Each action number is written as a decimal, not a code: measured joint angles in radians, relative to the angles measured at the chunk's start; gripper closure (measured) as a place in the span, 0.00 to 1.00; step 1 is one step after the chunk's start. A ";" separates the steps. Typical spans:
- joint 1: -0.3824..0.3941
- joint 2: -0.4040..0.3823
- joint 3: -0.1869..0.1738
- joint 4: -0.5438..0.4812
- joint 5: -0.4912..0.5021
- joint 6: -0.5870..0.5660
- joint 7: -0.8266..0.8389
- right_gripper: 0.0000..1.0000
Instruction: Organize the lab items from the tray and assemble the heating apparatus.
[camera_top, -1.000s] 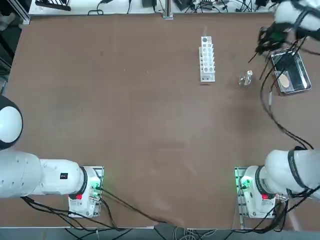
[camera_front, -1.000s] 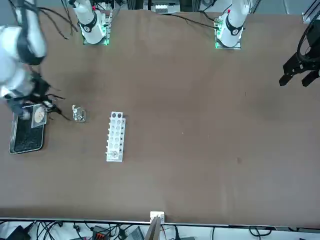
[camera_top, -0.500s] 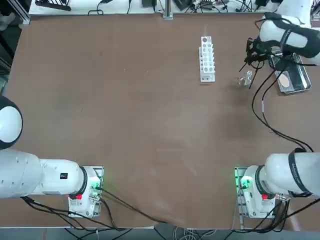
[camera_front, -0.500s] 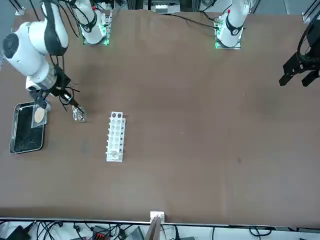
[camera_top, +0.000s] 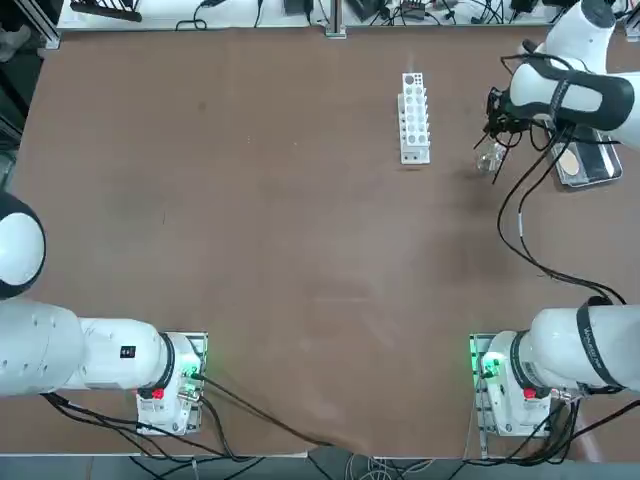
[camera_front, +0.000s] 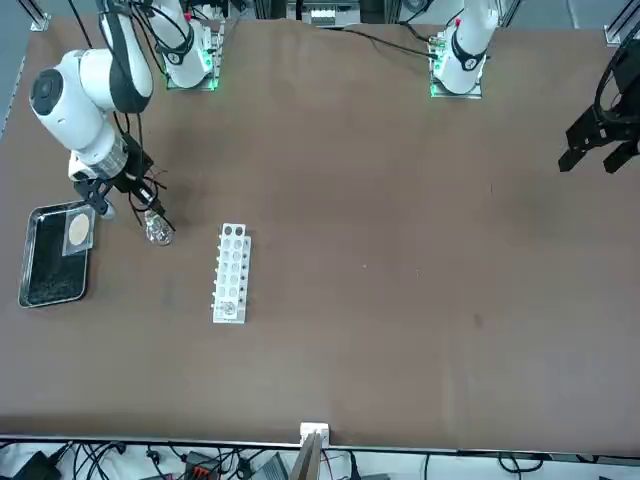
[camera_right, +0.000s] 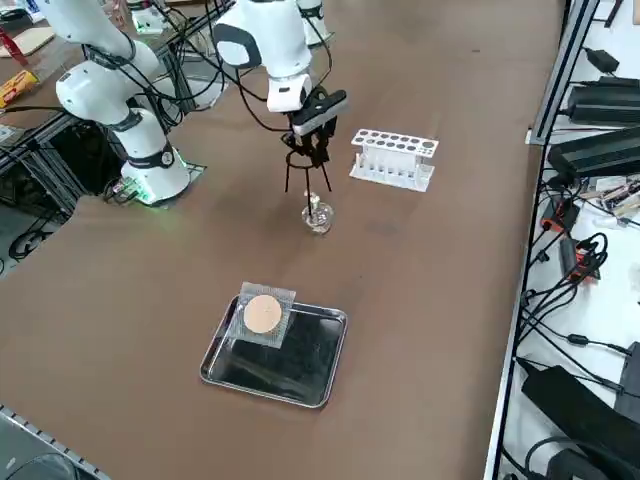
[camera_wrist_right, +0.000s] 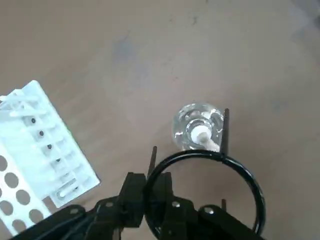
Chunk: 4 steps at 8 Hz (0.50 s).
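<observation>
Task approx. a third done, by my read. Burner (camera_right: 317, 216) is already out of the tray (camera_right: 313, 375) and stands on the table (camera_top: 250, 220), at 3 o'clock of the white test-tube rack (camera_top: 414, 117) in the top view, near but not touching. Ring stand (camera_right: 305, 170) is off the tray too: right gripper (camera_right: 313, 120) holds it by the rim, jaws pinched narrow on the wire, legs hanging down. In the right side view the stand hangs just above the burner, legs clear of the table. In the wrist view the ring (camera_wrist_right: 206, 187) sits just beside the burner top (camera_wrist_right: 198, 127), not yet centred round it; one leg reaches alongside the glass, contact can't be told.

Left to do: centre the ring over the burner, lower till legs stand on the table, let go. Then fetch the mesh (camera_right: 263, 316), which lies in the tray at its 6 o'clock end in the top view, tan disc up, and lay it on the ring. Rest of the tray looks bare.

Vs. a second ago: the gripper w/ stand was over the tray's 10 o'clock corner in the top view; now it has swung toward 9 o'clock, clear of the tray, and is over the burner. Burner, rack, tray, mesh haven't moved. Grip unchanged.
</observation>
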 joint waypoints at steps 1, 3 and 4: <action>-0.010 0.002 -0.008 -0.001 0.000 0.001 -0.035 0.92; -0.023 0.023 -0.013 -0.005 0.000 0.009 -0.056 0.92; -0.023 0.040 -0.012 -0.005 0.000 0.027 -0.059 0.92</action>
